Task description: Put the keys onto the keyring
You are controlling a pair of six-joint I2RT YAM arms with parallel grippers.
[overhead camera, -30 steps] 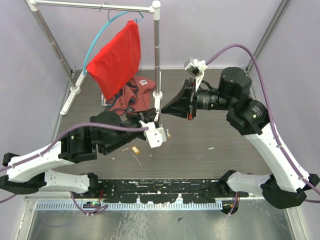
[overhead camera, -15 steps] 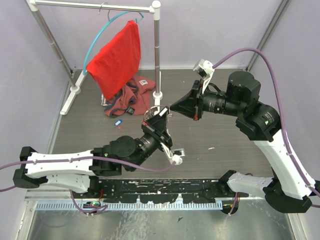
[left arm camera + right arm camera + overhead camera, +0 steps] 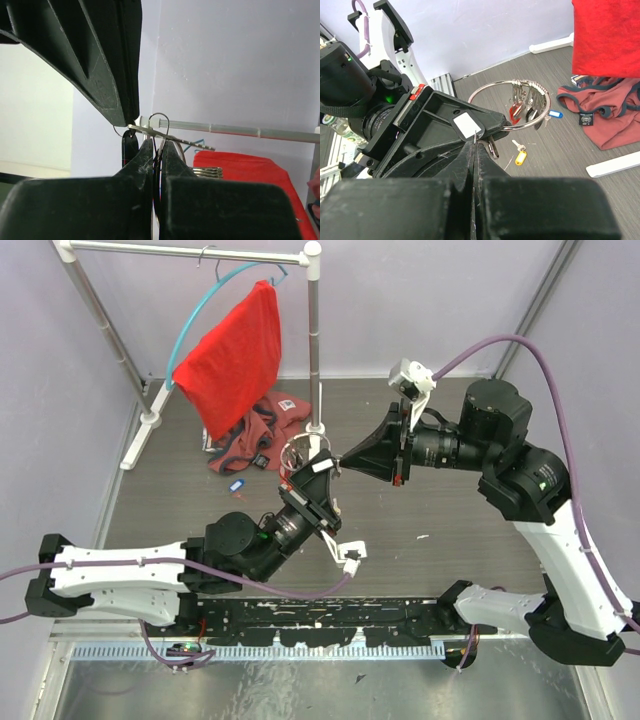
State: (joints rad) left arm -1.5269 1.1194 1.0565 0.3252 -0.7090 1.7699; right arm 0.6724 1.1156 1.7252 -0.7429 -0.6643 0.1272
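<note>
- Step in hand, as I judge it: threading one more key onto the keyring [image 3: 304, 452], which is held up between the two arms.
- The left gripper [image 3: 160, 147] has its fingers pressed together on the keyring's wire.
- The right gripper [image 3: 476, 145] is closed almost fully on a silver key [image 3: 172, 138]. Its blade lies across the keyring, just above the left fingertips.
- Several keys [image 3: 526, 100] already hang on the keyring, on the side away from the left gripper.
- Under the keyring, a yellow-tagged key [image 3: 520, 158] and a blue-tagged key [image 3: 555, 114] lie on the table [image 3: 570, 150].
- The next move likely calls for working the silver key's hole onto the wire's split end. I cannot tell whether it has caught.
</note>
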